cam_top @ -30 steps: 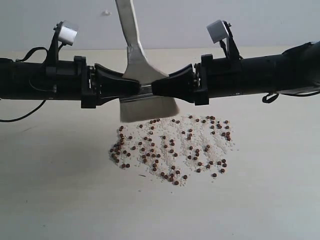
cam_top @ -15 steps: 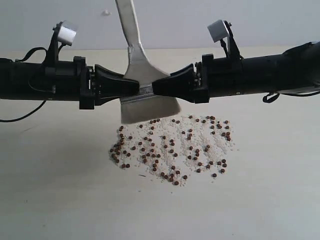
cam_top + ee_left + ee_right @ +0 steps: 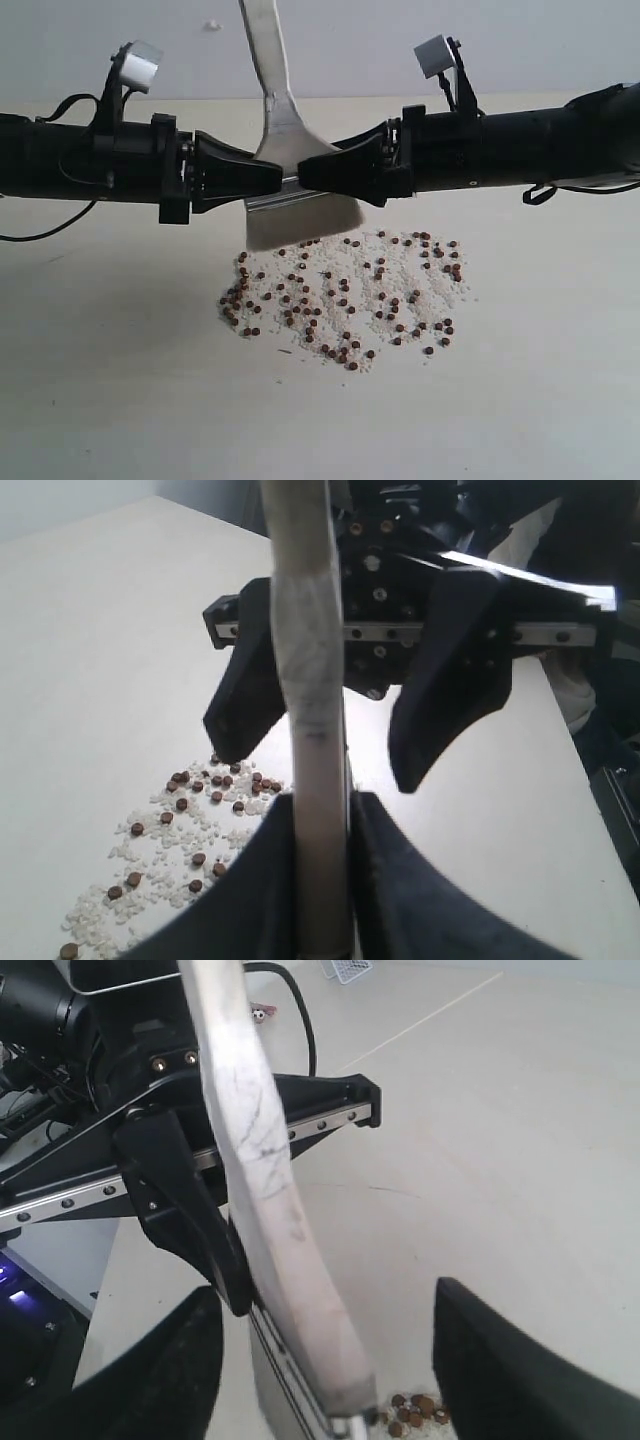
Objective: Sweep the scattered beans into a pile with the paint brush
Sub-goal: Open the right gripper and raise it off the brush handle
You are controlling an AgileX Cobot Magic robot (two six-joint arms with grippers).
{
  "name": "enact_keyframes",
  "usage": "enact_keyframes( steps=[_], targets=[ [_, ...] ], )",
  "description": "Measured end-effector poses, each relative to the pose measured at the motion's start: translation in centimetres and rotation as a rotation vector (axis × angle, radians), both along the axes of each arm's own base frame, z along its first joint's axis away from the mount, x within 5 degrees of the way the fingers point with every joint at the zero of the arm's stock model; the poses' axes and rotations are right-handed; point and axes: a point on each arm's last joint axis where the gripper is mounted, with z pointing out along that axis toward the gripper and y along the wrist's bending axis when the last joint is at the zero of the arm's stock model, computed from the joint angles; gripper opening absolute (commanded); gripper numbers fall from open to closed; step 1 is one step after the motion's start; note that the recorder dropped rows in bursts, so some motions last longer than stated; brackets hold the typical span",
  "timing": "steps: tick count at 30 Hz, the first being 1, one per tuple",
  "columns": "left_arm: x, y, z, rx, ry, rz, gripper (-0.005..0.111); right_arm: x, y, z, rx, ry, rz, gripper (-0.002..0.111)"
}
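The paint brush (image 3: 283,128) hangs upright between my two arms, its whitish bristles (image 3: 300,222) just above the far left edge of the beans (image 3: 345,295). My left gripper (image 3: 278,178) is shut on the brush near the silver ferrule; the left wrist view shows its fingers (image 3: 250,880) pressed on both faces of the handle (image 3: 310,680). My right gripper (image 3: 303,175) faces it from the other side, open. Its fingers (image 3: 500,1360) stand wide apart around the handle (image 3: 250,1130) without touching it. The reddish-brown beans (image 3: 190,810) and white grains lie scattered in a broad patch.
The beans lie on a pale table (image 3: 120,400) whose far edge meets a grey wall (image 3: 520,40). Black cables (image 3: 40,235) trail from the left arm. A small white basket (image 3: 345,968) stands far off on the floor.
The brush handle has tilted a little to the right at its top. The right gripper's fingers appear to have spread apart. The beans have not moved.
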Motion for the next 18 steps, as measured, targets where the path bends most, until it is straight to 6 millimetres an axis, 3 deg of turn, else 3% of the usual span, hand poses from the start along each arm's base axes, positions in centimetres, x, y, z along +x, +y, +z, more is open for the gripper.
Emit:
enact_keyframes(
  steps=[7, 18],
  targets=[
    [0.1, 0.0, 0.1, 0.000, -0.005, -0.002, 0.000, 0.0, 0.0, 0.4, 0.006, 0.006, -0.005, 0.068],
    [0.1, -0.1, 0.2, 0.003, -0.008, -0.006, 0.000, -0.4, -0.3, 3.7, -0.020, -0.099, -0.050, 0.068]
  ],
)
